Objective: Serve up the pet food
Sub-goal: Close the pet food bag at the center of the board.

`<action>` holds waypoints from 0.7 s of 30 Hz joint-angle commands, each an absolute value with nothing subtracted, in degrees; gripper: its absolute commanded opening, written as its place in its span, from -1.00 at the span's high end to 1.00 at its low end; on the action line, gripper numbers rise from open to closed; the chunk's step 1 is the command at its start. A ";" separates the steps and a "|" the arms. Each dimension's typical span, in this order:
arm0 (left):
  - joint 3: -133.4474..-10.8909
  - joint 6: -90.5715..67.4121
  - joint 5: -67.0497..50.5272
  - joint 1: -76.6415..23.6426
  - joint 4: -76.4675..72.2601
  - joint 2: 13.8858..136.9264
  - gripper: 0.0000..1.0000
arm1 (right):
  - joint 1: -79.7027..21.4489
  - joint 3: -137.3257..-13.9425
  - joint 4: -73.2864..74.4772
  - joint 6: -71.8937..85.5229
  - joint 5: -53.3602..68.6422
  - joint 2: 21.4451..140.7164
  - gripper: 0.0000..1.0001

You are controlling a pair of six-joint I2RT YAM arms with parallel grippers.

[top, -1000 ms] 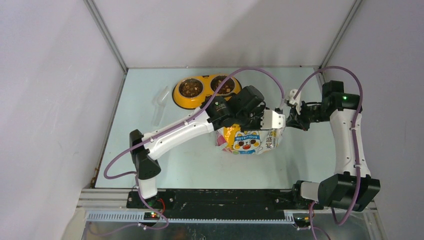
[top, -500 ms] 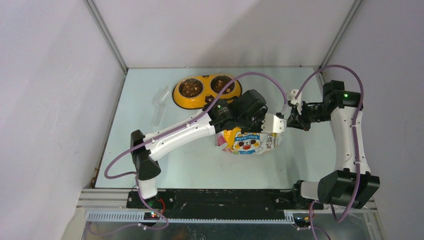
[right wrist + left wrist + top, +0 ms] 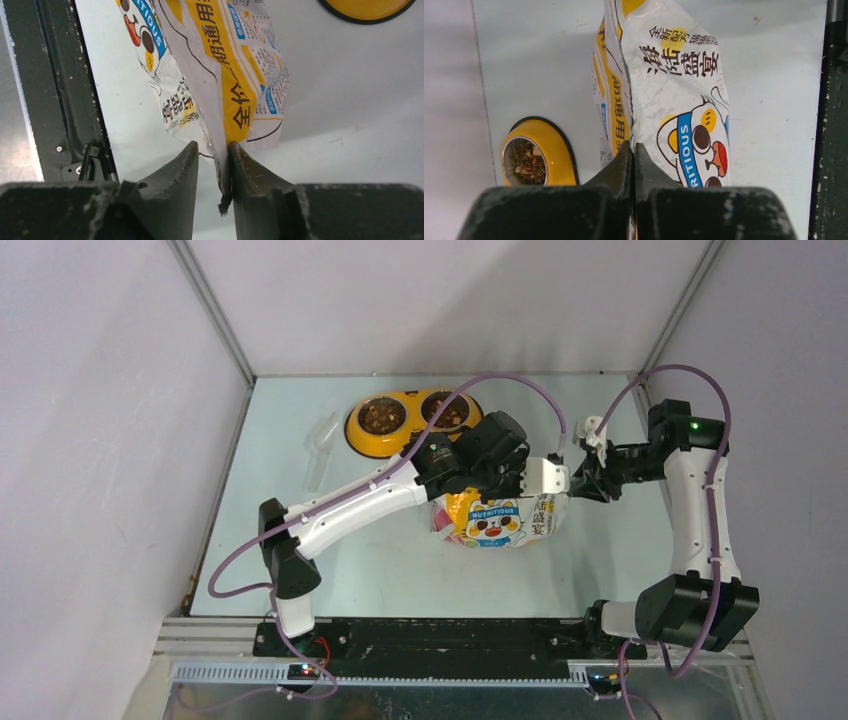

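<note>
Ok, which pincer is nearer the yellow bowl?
Left. The left pincer is shut on the bag at the edge facing the bowl. The right pincer, slightly open, is at the bag's far end.

I watch the whole table [image 3: 330, 570] from above, behind the arm bases. Both wrist cameras hang close, facing down the bag [image 3: 674, 100] from opposite ends. All three share it and the yellow bowl [image 3: 556, 155].
</note>
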State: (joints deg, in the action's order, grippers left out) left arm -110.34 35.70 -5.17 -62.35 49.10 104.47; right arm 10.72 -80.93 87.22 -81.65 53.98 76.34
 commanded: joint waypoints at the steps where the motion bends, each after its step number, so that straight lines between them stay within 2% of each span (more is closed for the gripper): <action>1: -111.35 34.63 -2.46 -61.00 47.01 102.85 1.00 | 10.63 -81.73 87.91 -79.25 56.17 74.55 0.33; 7: -112.20 34.47 -1.41 -60.08 47.26 102.75 1.00 | 10.59 -79.85 83.80 -77.36 55.24 72.32 0.34; 9: -112.23 34.44 -1.64 -60.05 47.51 102.85 1.00 | 10.55 -79.81 82.89 -76.52 55.09 72.33 0.51; 11: -112.32 34.07 -2.12 -60.11 47.62 103.10 1.00 | 10.55 -79.85 82.39 -75.98 54.71 72.61 0.90; 13: -112.53 33.47 -2.75 -60.16 47.21 103.44 0.78 | 10.55 -79.83 82.36 -75.79 54.49 72.94 1.00; 14: -112.56 33.11 -3.19 -60.23 46.80 103.55 0.55 | 10.55 -79.81 82.42 -75.81 54.42 72.99 1.00; 18: -113.25 33.14 -3.87 -61.17 45.79 104.11 0.05 | 10.55 -79.82 82.72 -76.13 54.59 73.41 1.00; 21: -114.26 34.04 -2.96 -62.63 45.95 105.12 -0.09 | 10.55 -80.29 83.64 -76.50 54.68 74.09 1.00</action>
State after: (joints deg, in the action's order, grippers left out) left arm -110.74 33.45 -4.45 -61.39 47.94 104.62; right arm 10.72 -79.81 82.65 -76.90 53.82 73.43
